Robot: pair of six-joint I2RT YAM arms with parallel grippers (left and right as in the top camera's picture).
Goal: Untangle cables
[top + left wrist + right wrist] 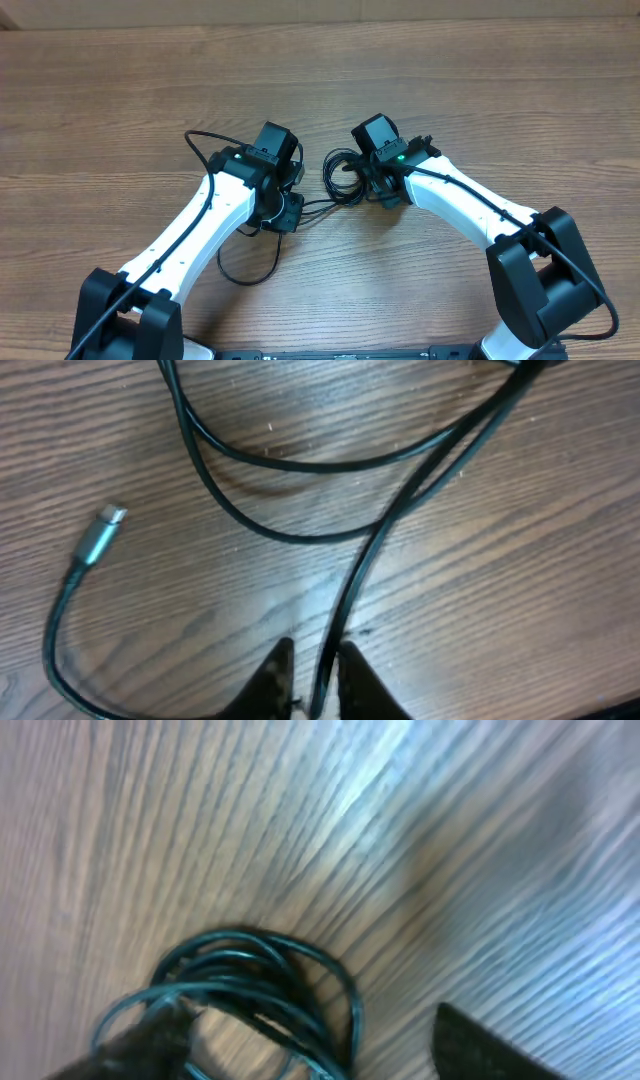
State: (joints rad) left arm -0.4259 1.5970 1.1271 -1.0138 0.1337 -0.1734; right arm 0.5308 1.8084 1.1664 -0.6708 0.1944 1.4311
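The cables lie on the wooden table as thin black cords. One is wound in a small coil [340, 175] between the two arms, and loose loops [247, 272] trail under the left arm. My left gripper [293, 210] [315, 660] has its jaws narrowly apart with one cord [345, 605] running between them, and a sliver of gap shows on one side. A silver-tipped plug [101, 536] lies to its left. My right gripper [368, 180] [310, 1045] stands wide open over the coil [265, 985], which sits near its left finger [140, 1042].
Another black loop [200, 140] curves out behind the left wrist. Two crossing cord strands [290, 465] arc across the table ahead of the left gripper. Bare wood table [120, 90] surrounds the arms.
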